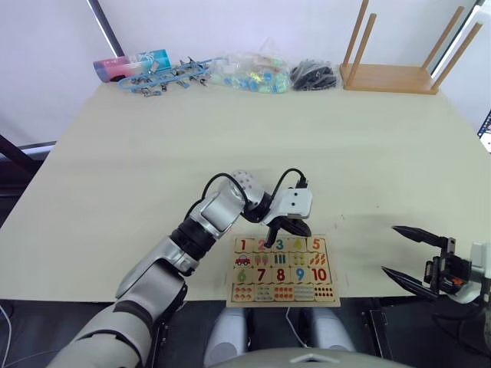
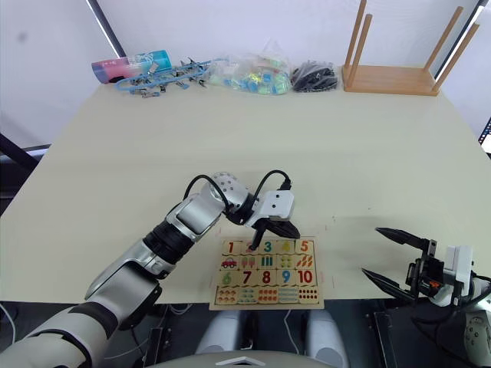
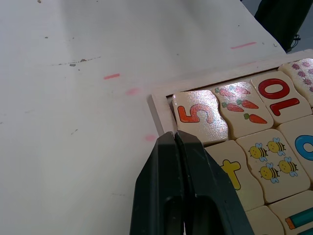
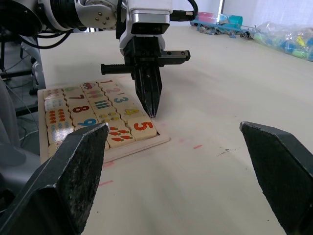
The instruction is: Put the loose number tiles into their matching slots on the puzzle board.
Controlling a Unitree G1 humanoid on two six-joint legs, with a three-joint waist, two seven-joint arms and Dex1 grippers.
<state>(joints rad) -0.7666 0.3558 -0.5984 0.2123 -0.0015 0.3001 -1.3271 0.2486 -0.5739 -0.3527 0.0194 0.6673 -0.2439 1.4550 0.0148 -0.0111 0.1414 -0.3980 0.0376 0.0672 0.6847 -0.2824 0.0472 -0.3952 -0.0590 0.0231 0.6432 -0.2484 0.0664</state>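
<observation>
Left eye view shows the table (image 1: 153, 153) with the board (image 1: 282, 301) at its near edge, tiles 1 to 5 (image 1: 279, 245) all seated in the first row, so the task looks finished. Left gripper (image 4: 152, 113), jaws together, touches that row; right gripper (image 1: 403, 253) waits open off the near right corner.

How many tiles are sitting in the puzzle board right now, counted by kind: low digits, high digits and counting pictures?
Digit tiles 1 to 5: 5
Digit tiles 6 to 10: 5
Picture tiles: 10
Total: 20
</observation>
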